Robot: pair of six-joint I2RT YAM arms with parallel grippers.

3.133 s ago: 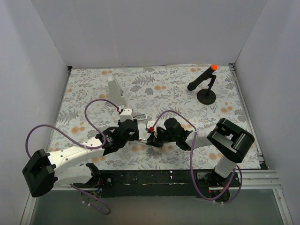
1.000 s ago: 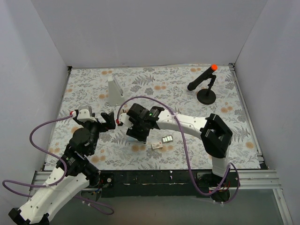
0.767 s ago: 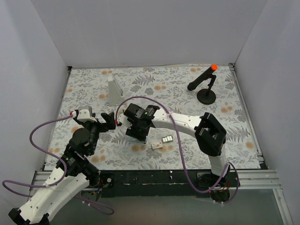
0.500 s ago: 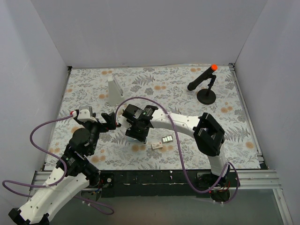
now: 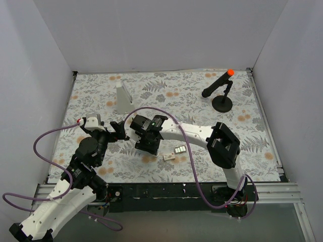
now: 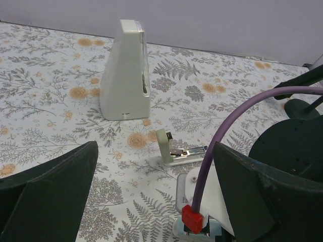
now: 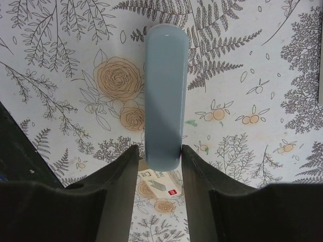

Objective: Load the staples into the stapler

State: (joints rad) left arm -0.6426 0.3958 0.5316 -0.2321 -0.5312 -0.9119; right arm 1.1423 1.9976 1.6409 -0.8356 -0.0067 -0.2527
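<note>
The stapler (image 7: 164,96), a blue-grey bar, lies flat on the flowered table. My right gripper (image 7: 158,150) straddles its near end: the right finger touches it and a thin gap shows at the left finger. Beyond that end lies the whitish staples packet (image 7: 160,184) with a red mark. From above, the right gripper (image 5: 146,145) reaches left across the table, with the packet (image 5: 168,157) and the small tray of staples (image 5: 179,149) just to its right. My left gripper (image 6: 151,196) hangs wide open and empty, close beside the right wrist (image 6: 202,201).
A white and metal stapler piece (image 6: 179,153) lies open behind the right wrist. A tall grey-white wedge (image 5: 123,98) stands at the back left. A black stand with an orange tip (image 5: 221,91) stands at the back right. White walls enclose the table.
The right gripper has slid a little to the left and its jaws have widened around the blue-grey bar. The left arm has risen and moved aside and opened wide.
</note>
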